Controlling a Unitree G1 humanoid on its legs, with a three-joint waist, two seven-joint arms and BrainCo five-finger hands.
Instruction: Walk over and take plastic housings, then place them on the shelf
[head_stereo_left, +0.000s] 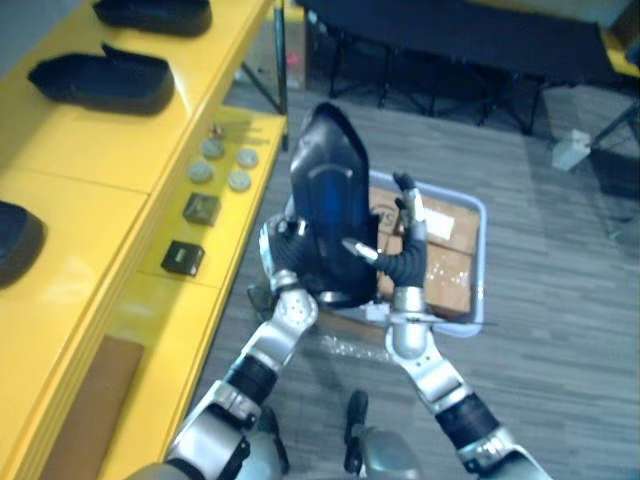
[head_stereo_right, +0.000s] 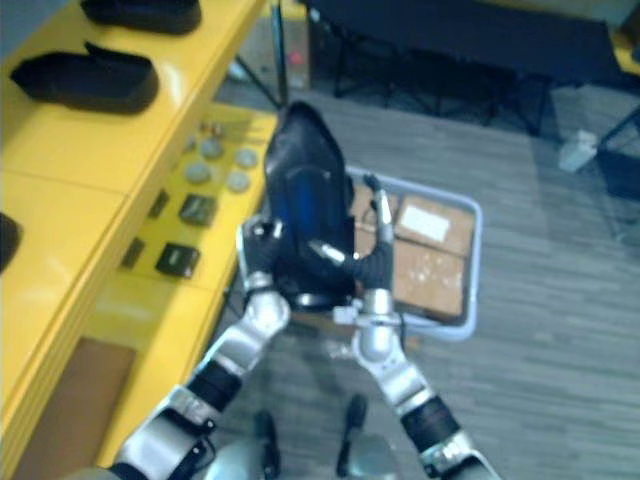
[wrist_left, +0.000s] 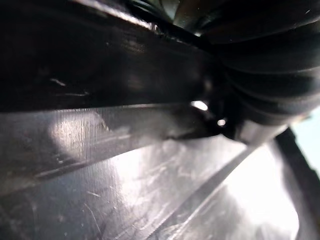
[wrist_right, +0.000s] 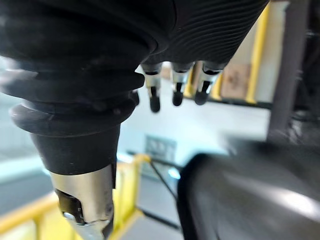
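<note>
Standing upright between both hands, the black plastic housing (head_stereo_left: 330, 200) sat just left of the right hand's (head_stereo_left: 403, 262) fingers (head_stereo_left: 412, 208), which stuck out straight and apart, thumb laid on its face. The left hand (head_stereo_left: 283, 250) pressed the opposite side, gripping it. Beneath those fingers lay a grey crate (head_stereo_left: 478, 262) of cardboard boxes (head_stereo_left: 447, 272); well left, the yellow shelf (head_stereo_left: 110, 150) carried other housings (head_stereo_left: 100, 80).

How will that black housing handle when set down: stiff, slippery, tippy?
Probably stiff: the housing holds its shape upright between the left robot hand and right robot hand. Its glossy surface may slip. Tall and narrow, likely tippy on end.
</note>
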